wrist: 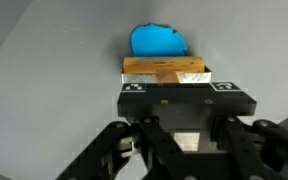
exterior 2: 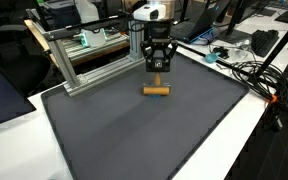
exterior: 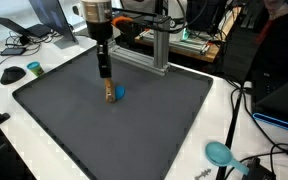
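Observation:
A wooden roller is held over the dark grey mat [exterior: 94, 135], and it shows lengthwise in an exterior view [exterior 2: 156, 90]. My gripper [exterior: 107, 82] points straight down over it and is shut on the wooden roller at its fingertips [exterior 2: 156, 78]. In the wrist view the roller [wrist: 164, 68] sticks out just past the gripper [wrist: 174, 86], whose black fingers hide the roller's near part. A small blue piece [wrist: 159, 41] sits right behind the roller and touches it; it also shows beside the roller in an exterior view [exterior: 121, 92].
An aluminium frame [exterior: 156, 48] stands at the mat's back edge, also seen in an exterior view [exterior 2: 84, 62]. A teal round object [exterior: 219, 152] and cables lie off the mat's near corner. A mouse [exterior: 12, 73] and a small tub with a teal lid [exterior: 34, 68] sit on the white table.

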Controlling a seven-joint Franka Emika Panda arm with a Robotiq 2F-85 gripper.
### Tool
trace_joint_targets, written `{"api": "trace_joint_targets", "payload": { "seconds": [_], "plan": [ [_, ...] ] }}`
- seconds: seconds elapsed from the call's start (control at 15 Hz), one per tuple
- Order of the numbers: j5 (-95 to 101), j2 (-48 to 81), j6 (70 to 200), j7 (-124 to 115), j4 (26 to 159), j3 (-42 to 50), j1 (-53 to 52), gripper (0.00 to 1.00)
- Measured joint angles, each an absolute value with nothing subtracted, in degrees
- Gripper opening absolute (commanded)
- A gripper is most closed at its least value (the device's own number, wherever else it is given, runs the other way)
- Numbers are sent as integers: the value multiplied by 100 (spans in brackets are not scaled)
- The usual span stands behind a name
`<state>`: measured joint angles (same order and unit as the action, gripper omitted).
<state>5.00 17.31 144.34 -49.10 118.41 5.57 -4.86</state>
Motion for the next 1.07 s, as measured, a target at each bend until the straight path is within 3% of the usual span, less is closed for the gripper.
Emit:
{"api": "trace_joint_targets", "payload": {
  "seconds": [1.07],
  "plan": [
    [612, 1804, 14434, -4906, 11756, 598, -502, 22]
  ]
}}
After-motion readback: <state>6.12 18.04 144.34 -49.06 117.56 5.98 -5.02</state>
